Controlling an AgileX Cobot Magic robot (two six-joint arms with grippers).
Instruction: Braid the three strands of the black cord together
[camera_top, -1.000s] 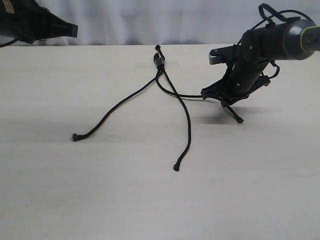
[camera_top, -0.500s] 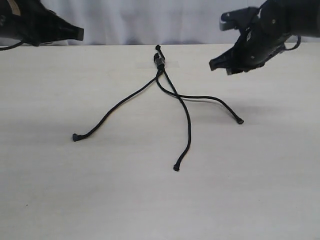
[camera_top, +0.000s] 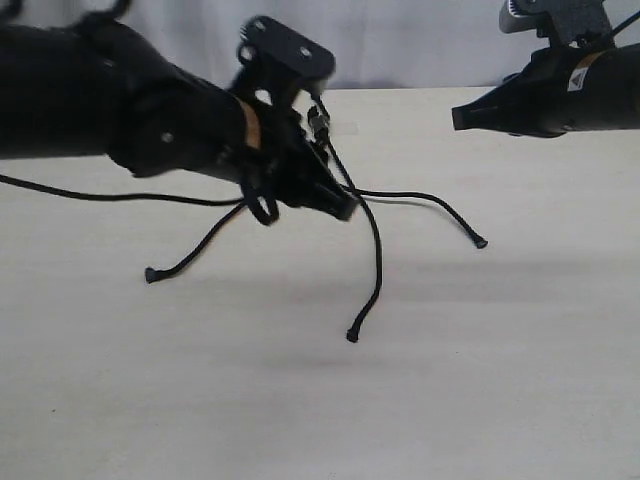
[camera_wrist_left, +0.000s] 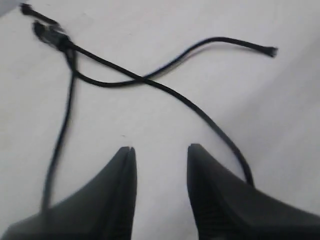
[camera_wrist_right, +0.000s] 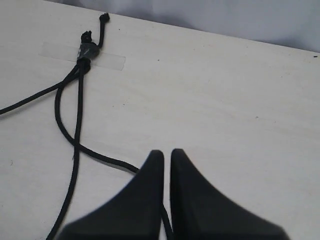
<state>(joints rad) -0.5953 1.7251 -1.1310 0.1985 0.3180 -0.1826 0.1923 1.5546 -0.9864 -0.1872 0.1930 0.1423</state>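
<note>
- The black cord (camera_top: 322, 140) is laid flat on the pale table (camera_top: 500, 400), close to the far edge and about in the middle.
- Its knotted head (camera_wrist_right: 86, 50) is stuck down with a strip of clear tape (camera_wrist_right: 112, 61).
- The three strands (camera_top: 378, 250) are spread out from the head toward the near side, and nothing is woven yet.
- The left strand (camera_top: 200, 246) is stretched out to the left, and part of it is hidden behind the left arm.
- The middle strand (camera_wrist_left: 200, 111) is run almost straight down to the near side.
- The right strand (camera_wrist_left: 225, 39) is bent out to the right, and it is crossed by the middle strand not far below the head.
- The little knobby tips are kept well apart from each other.
- The left gripper (camera_wrist_left: 160, 152) is reached in over the middle of the table and is held just beside the spot where the strands cross.
- Its jaws are spread, with bare table seen in the gap, and no strand is held.
- The right gripper (camera_wrist_right: 166, 156) is held up at the far right, well apart from the cord.
- Its jaws are pressed almost together, only a thin slit is left, and nothing is pinched.
</note>
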